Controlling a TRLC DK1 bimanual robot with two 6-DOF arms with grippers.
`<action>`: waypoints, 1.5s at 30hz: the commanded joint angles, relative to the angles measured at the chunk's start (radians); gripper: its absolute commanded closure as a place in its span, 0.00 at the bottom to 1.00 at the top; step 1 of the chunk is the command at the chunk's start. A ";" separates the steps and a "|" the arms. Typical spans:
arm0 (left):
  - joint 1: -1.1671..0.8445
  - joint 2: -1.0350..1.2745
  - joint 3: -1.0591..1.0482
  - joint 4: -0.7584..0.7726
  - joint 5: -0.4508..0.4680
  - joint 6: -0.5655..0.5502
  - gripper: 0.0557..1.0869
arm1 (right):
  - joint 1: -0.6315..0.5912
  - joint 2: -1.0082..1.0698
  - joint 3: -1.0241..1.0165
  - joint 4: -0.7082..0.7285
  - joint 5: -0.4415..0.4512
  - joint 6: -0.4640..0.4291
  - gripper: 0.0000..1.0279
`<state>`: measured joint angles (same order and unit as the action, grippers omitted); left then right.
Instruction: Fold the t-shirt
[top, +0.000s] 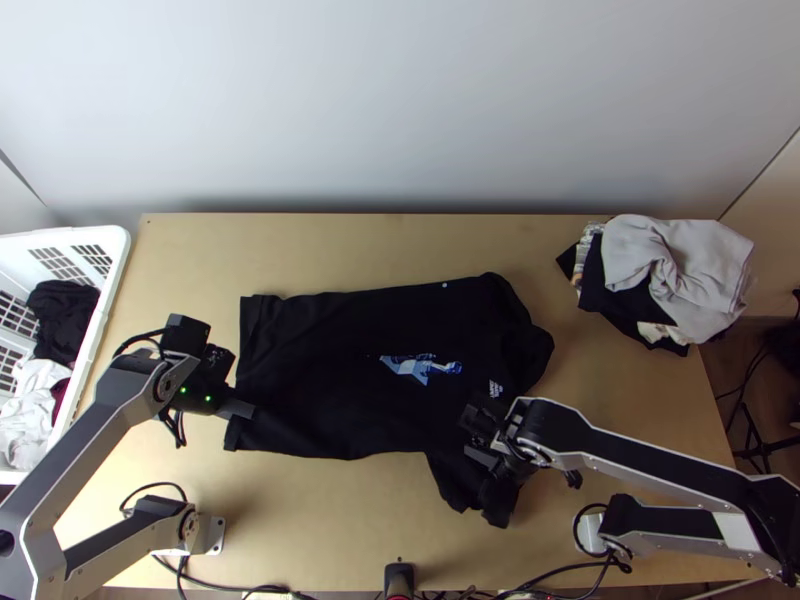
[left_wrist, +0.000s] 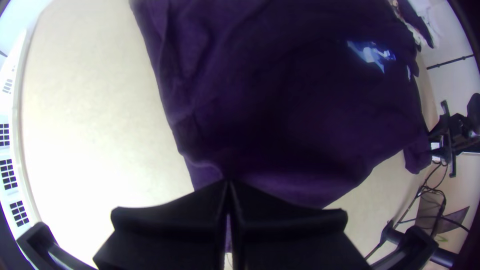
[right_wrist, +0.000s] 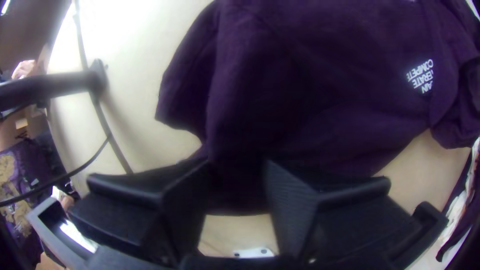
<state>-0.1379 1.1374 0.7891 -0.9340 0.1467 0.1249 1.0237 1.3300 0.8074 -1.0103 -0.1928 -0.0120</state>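
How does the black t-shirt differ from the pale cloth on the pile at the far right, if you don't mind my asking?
The t-shirt is black, while the pale cloth is light grey. The t-shirt lies mostly spread, the pale cloth bunched. The t-shirt rests on the table, the pale cloth on darker fabric. Both are soft fabric.
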 joint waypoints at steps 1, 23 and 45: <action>0.008 0.010 0.007 0.004 0.001 0.015 0.96 | -0.033 -0.003 0.003 0.041 0.032 -0.008 0.97; 0.057 0.122 0.179 -0.045 0.017 0.065 0.96 | -0.390 -0.035 0.355 -0.122 0.030 -0.109 0.97; 0.096 0.449 0.630 -0.026 0.019 0.082 0.96 | -0.620 0.347 0.812 -0.131 0.032 -0.201 0.97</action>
<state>-0.0505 1.4792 1.2724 -0.9722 0.1650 0.1959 0.4461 1.5520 1.5005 -1.1416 -0.1612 -0.1928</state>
